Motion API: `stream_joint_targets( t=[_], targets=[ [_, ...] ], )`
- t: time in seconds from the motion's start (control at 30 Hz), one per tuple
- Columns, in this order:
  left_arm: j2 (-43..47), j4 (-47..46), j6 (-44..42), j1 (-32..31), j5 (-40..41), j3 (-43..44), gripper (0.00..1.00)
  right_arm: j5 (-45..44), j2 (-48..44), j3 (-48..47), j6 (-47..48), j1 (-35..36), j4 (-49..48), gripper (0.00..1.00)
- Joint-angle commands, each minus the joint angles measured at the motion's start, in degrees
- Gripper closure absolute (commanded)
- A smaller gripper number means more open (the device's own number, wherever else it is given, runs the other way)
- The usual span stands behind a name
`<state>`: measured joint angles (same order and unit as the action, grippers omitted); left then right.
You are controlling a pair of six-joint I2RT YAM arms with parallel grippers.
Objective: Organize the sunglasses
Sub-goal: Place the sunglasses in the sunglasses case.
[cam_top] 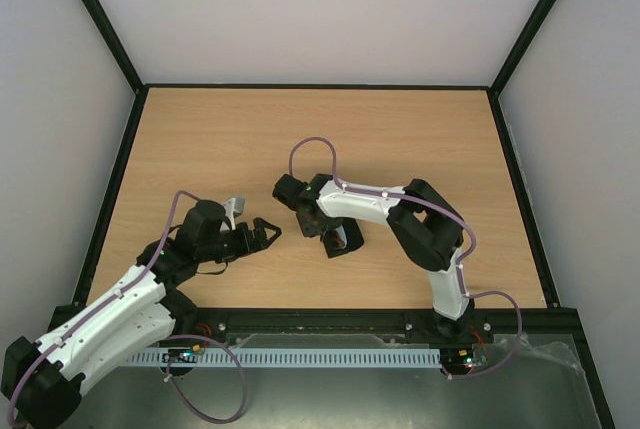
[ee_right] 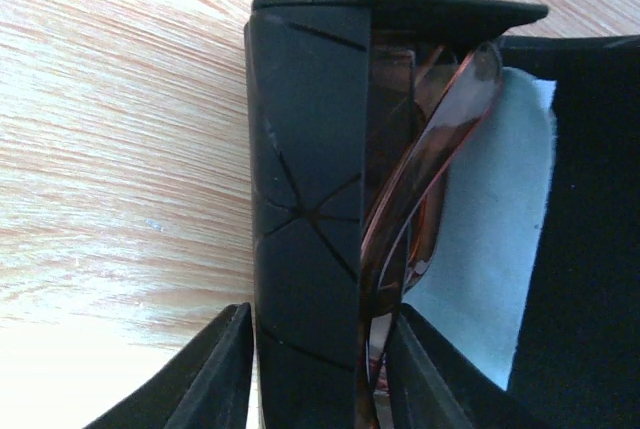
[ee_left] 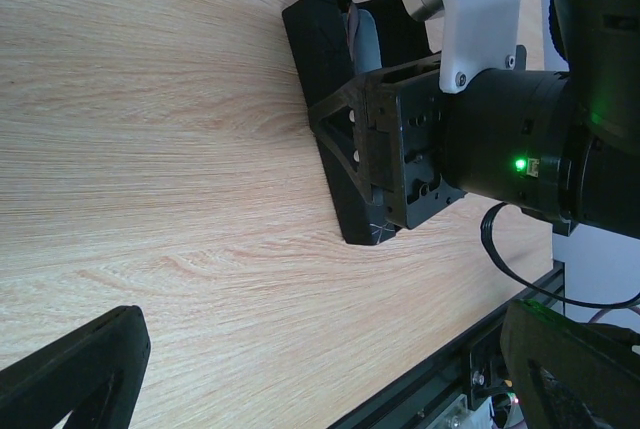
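Desk (cam_top: 250, 139): rectangular top in light wood-grain laminate, with pale glare in the right wrist view.
Black frame (cam_top: 320, 86): thin rails edging the desk, with slanting posts at both far corners.
Walls (cam_top: 320, 9): plain white panels at back, left and right.
Near edge: white slotted strip (cam_top: 330, 357) above a grey metal sheet (cam_top: 330, 404).
Light: soft, even.

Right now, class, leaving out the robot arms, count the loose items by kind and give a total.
Black case: 1
Sunglasses: 1
Light blue cloth: 1
Total: 3
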<state>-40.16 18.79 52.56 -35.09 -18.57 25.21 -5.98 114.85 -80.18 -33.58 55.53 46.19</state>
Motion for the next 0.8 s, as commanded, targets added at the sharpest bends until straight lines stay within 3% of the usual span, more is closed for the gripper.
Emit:
stream_joint_targets(
  t=[0.0,0.13,0.2,0.33,0.57,0.77],
  targets=[
    [0.17,0.45,-0.04,-0.29,-0.08,-0.78,0.01,-0.48,0.69,-0.94,0.01,0.21,-0.53,0.66],
    [0.28,0.42,0.0,-0.32,-0.12,-0.86,0.01,-0.81,0.49,-0.86,-0.21,0.28,-0.49,0.63],
    [0.33,0.44,0.0,-0.29,-0.15,-1.01,0.01,-1.41,-0.07,-0.95,-0.46,0.2,-0.13,0.48],
    [0.36,0.53,0.09,-0.31,-0.01,-1.18,0.01,-1.91,-3.02,-1.87,-0.85,0.27,0.78,0.34],
    [0.22,0.58,0.32,-0.24,0.93,-1.05,0.01,-0.22,-12.63,-3.26,-1.36,0.22,1.37,0.23],
    [-3.28,-1.38,0.62,-0.41,0.7,-0.8,0.01,3.06,-27.57,6.3,-2.44,-3.75,-4.63,0.22]
  ],
)
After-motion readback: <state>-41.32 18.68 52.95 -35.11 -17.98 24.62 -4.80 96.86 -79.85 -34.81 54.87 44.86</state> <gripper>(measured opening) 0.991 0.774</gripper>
